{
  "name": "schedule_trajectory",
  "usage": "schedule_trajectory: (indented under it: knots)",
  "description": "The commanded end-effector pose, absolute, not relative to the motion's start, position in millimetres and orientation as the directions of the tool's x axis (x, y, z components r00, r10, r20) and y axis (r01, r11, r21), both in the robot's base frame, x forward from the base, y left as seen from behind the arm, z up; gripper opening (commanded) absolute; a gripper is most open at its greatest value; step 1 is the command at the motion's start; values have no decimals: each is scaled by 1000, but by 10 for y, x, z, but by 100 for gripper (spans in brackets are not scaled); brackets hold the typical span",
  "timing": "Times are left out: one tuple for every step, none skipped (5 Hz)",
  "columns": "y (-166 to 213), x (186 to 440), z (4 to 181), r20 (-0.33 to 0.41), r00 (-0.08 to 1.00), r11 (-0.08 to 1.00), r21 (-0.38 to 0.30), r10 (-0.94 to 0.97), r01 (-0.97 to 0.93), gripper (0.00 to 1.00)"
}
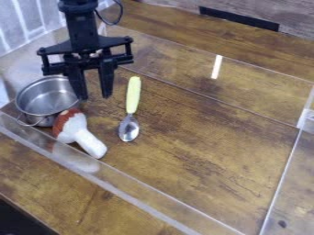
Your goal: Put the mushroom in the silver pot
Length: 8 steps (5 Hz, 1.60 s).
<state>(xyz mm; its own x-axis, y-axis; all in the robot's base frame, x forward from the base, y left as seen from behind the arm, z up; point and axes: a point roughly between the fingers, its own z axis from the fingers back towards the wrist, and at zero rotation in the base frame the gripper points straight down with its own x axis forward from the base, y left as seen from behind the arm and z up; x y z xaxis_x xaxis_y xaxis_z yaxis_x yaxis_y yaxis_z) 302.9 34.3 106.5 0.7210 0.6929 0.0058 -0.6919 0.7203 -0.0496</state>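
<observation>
The mushroom [79,134] is a blurred shape with its reddish-brown cap toward the silver pot and its cream stem pointing to the front right. It is low over or on the wooden table, just in front and to the right of the pot, outside its rim. The silver pot [40,101] stands at the left with nothing visible inside. My gripper [94,90] hangs above the pot's right edge. Its dark fingers [77,84] point down and stand apart, holding nothing.
A metal spoon [130,108] with a yellow-green handle lies right of the mushroom. A small white strip [216,66] sits farther back right. Clear acrylic walls [147,213] border the work area along the front and left.
</observation>
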Motion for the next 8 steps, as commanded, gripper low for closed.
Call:
schedule_trajectory:
  knots:
    - [426, 3033, 1114, 45, 719, 720, -56, 694, -692, 100]
    - [459, 2976, 1022, 43, 678, 680, -40, 733, -732, 100]
    - [450, 3030, 830, 40, 680, 681, -27, 732, -732, 100]
    - [483, 3021, 676, 39, 669, 670, -21, 743, -742, 100]
    - [537, 3031, 579, 39, 647, 648, -19, 762, -762, 100]
    - [603, 3060, 487, 40, 587, 587, -15, 809, -809, 100]
    - [665, 3090, 411, 42, 532, 533, -12, 845, -846, 100]
    - [610, 3073, 354, 41, 482, 483, -11, 875, -875, 0]
